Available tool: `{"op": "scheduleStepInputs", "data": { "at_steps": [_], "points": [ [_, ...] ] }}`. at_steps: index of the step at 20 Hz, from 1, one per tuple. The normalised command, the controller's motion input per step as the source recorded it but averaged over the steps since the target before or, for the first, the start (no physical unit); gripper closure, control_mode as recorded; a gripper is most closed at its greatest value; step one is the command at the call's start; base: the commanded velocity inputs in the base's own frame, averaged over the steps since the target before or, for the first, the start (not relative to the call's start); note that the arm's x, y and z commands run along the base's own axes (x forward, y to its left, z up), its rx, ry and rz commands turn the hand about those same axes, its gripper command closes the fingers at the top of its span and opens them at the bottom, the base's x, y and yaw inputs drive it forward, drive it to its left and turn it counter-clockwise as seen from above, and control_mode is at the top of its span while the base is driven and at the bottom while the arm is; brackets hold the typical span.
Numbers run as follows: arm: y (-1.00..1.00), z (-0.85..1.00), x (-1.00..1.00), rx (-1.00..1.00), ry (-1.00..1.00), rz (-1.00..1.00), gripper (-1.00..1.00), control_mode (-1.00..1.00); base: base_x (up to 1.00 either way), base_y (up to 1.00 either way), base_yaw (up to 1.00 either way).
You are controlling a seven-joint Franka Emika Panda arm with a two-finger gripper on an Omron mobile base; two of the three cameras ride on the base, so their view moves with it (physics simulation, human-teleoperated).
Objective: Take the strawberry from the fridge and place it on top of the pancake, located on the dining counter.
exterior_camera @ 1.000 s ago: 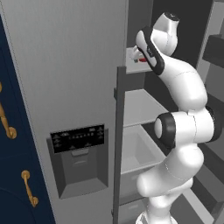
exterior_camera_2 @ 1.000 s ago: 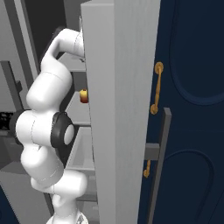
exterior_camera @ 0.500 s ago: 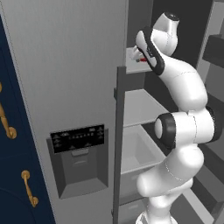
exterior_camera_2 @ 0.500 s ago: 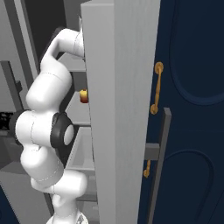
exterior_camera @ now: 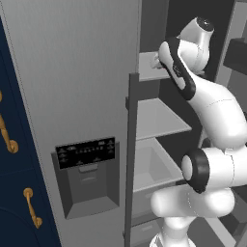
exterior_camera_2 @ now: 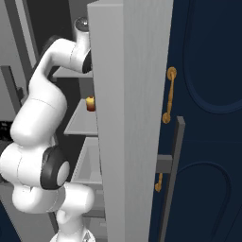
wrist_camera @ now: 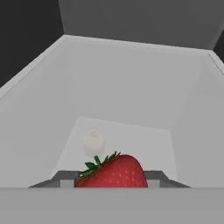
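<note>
The fridge (exterior_camera: 72, 72) stands with its right door open, and my arm reaches onto its top shelf (exterior_camera: 147, 67). In the hand view the strawberry (wrist_camera: 114, 171), bright red with green leaves, sits between the two grey fingertips (wrist_camera: 65, 178), low on the pale shelf floor. My gripper (wrist_camera: 113, 178) is shut on the strawberry. From the left base view the hand (exterior_camera: 157, 60) is partly hidden behind the arm's own wrist. The right base view has the fridge door (exterior_camera_2: 127, 118) covering the hand. The pancake and the dining counter are out of view.
A small white round thing (wrist_camera: 93, 141) shows through the shelf just behind the strawberry. A little red-and-yellow fruit (exterior_camera_2: 90, 104) rests on the middle shelf. Navy cabinets with gold handles (exterior_camera: 31, 212) (exterior_camera_2: 168, 94) flank the fridge. The shelf walls close in on both sides.
The base has stayed in place, while the arm has shifted at the top shelf. The fingers have closed in on the strawberry.
</note>
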Motion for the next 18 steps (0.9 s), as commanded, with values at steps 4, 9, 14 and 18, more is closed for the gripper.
{"op": "scheduleStepInputs", "data": {
  "at_steps": [4, 9, 14, 18],
  "points": [
    [0.0, 0.02, -0.71, -0.03, -0.02, 0.0, 1.0, -1.0, 0.0, 0.0, 0.0],
    [0.0, 0.02, -0.78, -0.06, 0.08, 0.01, 1.0, -1.0, 0.0, 0.0, 0.0],
    [0.0, 0.0, -0.88, -0.07, 0.27, 0.0, 1.0, -1.0, 0.0, 0.0, 0.0],
    [0.0, -0.17, -1.0, -0.03, 0.17, 0.0, 1.0, -1.0, 0.0, 0.0, 0.0]
  ]
}}
